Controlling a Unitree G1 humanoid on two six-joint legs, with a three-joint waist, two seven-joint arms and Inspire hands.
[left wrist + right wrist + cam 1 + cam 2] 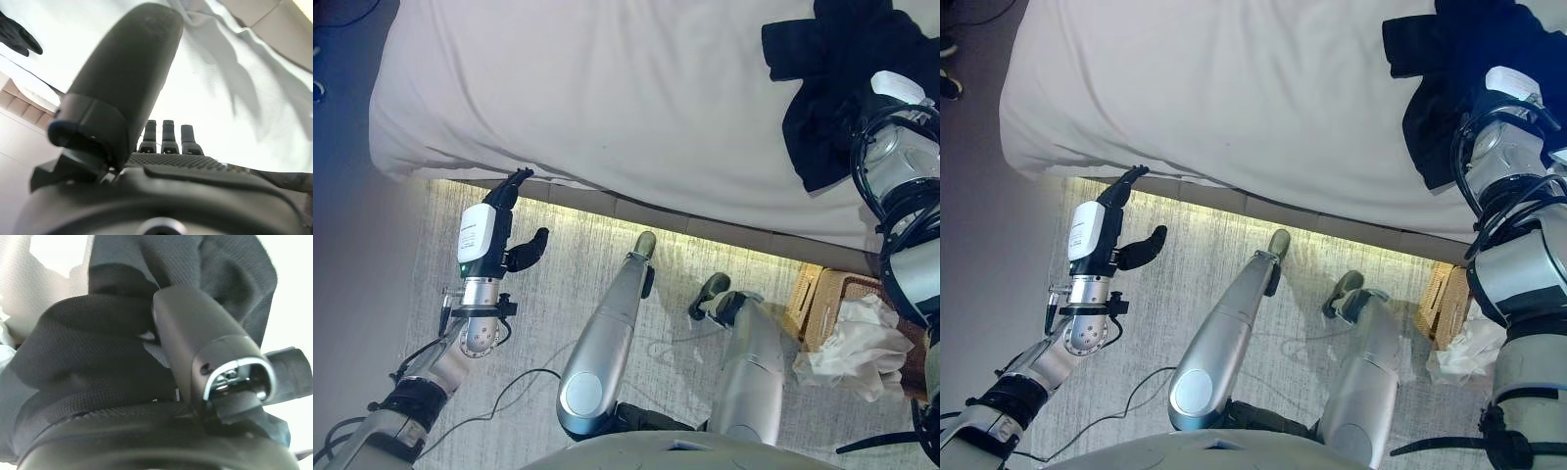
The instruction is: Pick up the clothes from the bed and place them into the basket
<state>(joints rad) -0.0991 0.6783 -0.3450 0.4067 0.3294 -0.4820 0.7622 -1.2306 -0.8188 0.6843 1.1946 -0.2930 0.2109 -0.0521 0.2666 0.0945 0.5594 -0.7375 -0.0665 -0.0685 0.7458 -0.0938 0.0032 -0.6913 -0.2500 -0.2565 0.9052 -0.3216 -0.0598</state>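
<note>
Black clothes lie bunched at the right end of the white bed. My right hand reaches into the pile from the right. In the right wrist view its thumb presses into a gathered fold of the black cloth, which wraps over the hand. The wicker basket stands on the floor at the lower right, by the bed's edge, with white cloth in it. My left hand is open and empty at the bed's near edge on the left, with straight fingers.
A light rug covers the floor between me and the bed. The bed's left and middle parts show bare white sheet. A lit strip runs under the bed's near edge.
</note>
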